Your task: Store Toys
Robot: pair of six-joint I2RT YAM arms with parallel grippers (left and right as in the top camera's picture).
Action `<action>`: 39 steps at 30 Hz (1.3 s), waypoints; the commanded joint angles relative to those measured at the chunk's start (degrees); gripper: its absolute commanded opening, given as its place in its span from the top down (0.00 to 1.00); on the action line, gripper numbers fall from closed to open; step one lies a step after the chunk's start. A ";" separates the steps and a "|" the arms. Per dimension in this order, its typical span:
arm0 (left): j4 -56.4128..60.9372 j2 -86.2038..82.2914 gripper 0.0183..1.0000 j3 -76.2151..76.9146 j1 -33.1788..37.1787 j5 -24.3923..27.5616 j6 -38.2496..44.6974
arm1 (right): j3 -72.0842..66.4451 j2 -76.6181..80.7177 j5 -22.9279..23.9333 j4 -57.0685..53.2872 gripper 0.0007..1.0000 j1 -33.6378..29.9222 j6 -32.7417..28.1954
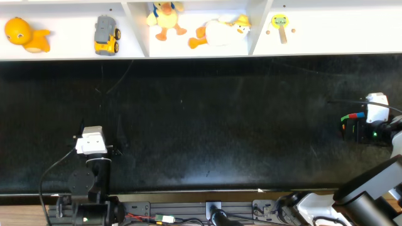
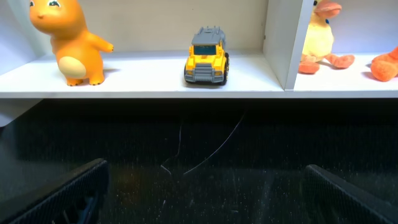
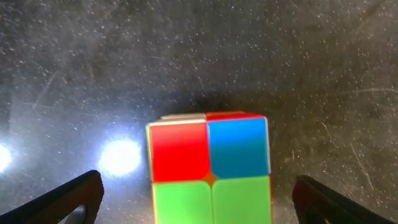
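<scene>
A colour cube [image 3: 208, 168] with red, blue and green tiles rests on the black table, also seen at the far right as the cube [image 1: 352, 118]. My right gripper [image 3: 196, 182] is open, one finger on each side of the cube and neither touching it; from above the right gripper [image 1: 353, 129] sits low at the table's right end. My left gripper [image 2: 206, 165] is open and holds nothing, raised over the table at the front left [image 1: 94, 130]. It faces the shelf, where an orange figure [image 2: 69, 43] and a yellow toy truck [image 2: 207, 57] stand.
The white shelf [image 1: 188, 53] runs along the table's far edge, split by dividers. It holds the orange figure [image 1: 25, 34], the truck [image 1: 107, 36], a yellow duck plush [image 1: 165, 19], a white duck plush [image 1: 218, 31] and a small yellow toy [image 1: 279, 26]. The black table [image 1: 220, 119] lies between.
</scene>
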 commanded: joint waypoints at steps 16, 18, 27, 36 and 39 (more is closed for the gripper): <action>-0.07 -0.48 0.00 -0.11 -0.13 0.13 0.87 | 0.04 0.15 2.99 -0.17 0.37 0.11 1.68; -0.07 -0.48 0.00 -0.11 -0.13 0.13 0.87 | 0.04 0.15 2.97 -0.26 0.43 0.11 1.88; -0.07 -0.48 0.00 -0.11 -0.13 0.13 0.87 | 0.04 0.15 2.86 0.13 0.54 0.20 1.86; -0.07 -0.48 0.00 -0.11 -0.13 0.13 0.87 | 2.03 -1.31 2.29 0.17 0.56 4.20 4.70; -0.07 -0.48 0.00 -0.11 -0.13 0.13 0.87 | 4.17 -2.03 2.34 0.13 0.57 6.38 5.77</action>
